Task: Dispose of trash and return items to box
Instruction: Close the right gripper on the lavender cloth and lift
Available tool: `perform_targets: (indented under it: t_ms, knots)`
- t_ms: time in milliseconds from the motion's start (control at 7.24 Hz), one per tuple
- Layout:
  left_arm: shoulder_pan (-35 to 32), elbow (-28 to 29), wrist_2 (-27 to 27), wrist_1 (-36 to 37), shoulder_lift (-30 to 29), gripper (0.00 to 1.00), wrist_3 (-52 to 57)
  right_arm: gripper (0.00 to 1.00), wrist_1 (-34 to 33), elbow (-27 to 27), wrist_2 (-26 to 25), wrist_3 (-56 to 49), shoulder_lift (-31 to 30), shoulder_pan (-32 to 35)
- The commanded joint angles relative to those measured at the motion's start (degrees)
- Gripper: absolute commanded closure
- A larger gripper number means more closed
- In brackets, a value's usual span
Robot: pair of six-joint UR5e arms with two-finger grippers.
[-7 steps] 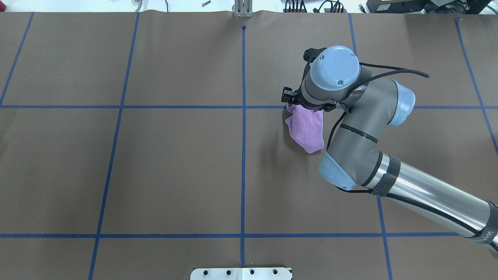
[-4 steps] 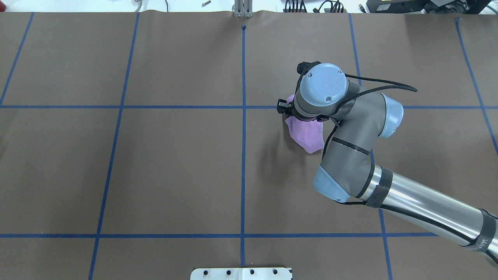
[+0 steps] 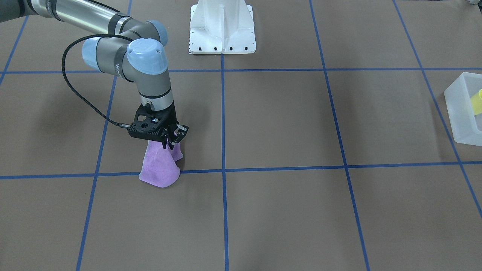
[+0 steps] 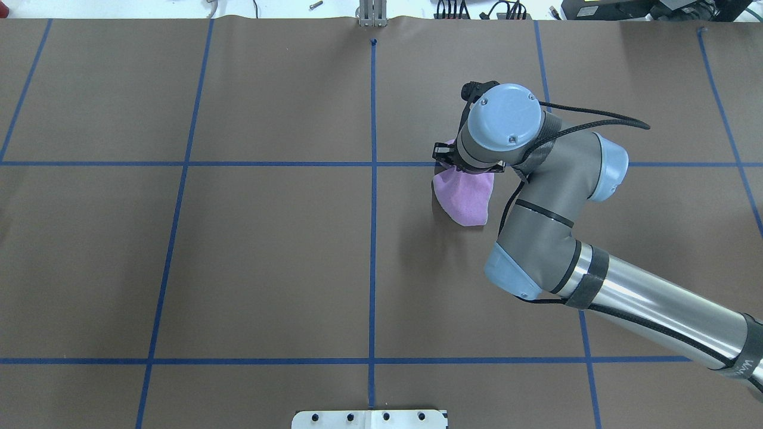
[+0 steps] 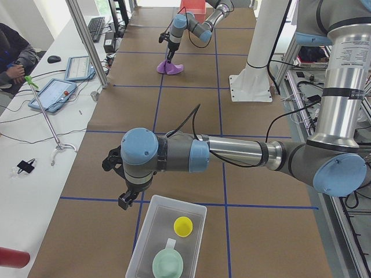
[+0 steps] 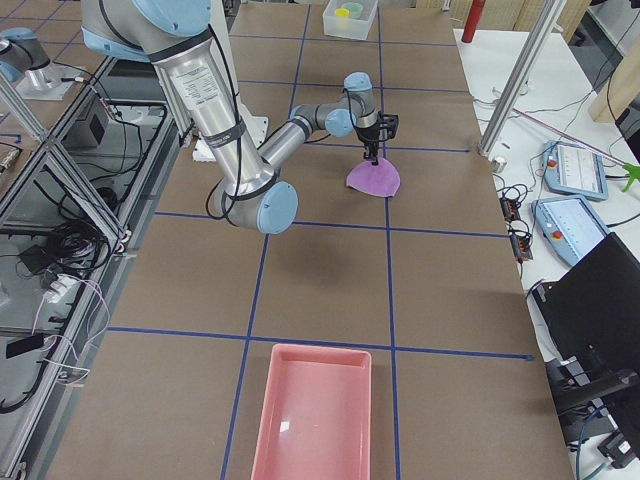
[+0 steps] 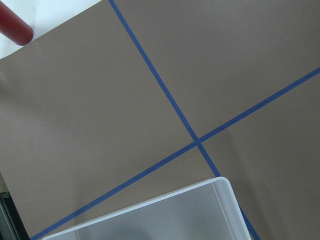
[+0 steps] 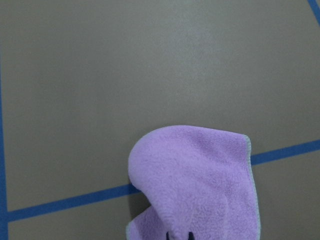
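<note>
My right gripper (image 3: 170, 145) is shut on the top of a purple cloth (image 3: 160, 167). The cloth hangs from it like a tent, its lower edge on the table by a blue tape line. The cloth also shows in the overhead view (image 4: 465, 196) and the right wrist view (image 8: 200, 180). The box (image 5: 168, 237) holds the yellow cup (image 5: 184, 226) and the mint-green bowl (image 5: 168, 265). My left gripper (image 5: 124, 200) hovers just beyond the box's far corner; it is open. The box rim shows in the left wrist view (image 7: 165, 210).
A pink tray (image 6: 315, 415) lies at the table end on the robot's right. The white pedestal (image 3: 222, 26) stands at the table's middle. A red cylinder (image 7: 15, 27) lies off the table near the box. Blue tape lines grid the brown table (image 4: 268, 256).
The right wrist moved toward the robot, then back away. The cloth is drawn up under the gripper and looks shorter on the table than before.
</note>
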Motion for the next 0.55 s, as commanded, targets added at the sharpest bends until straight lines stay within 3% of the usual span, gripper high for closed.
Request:
perform_targets:
  t_ms: [0, 276, 414]
  knots:
    - [0.0, -0.1, -0.1, -1.2, 1.4, 0.02, -0.1, 1.0, -2.6, 2.6, 0.7, -3.3, 0.0, 3.2]
    - [0.0, 0.0, 0.0, -0.9, 1.5, 0.02, -2.5, 1.0, -11.1, 10.4, 4.6, -11.4, -1.7, 8.2]
    - [0.4, 0.1, 0.6, -0.9, 2.2, 0.02, -5.9, 1.0, -11.6, 14.0, 8.2, -15.4, -5.5, 11.5]
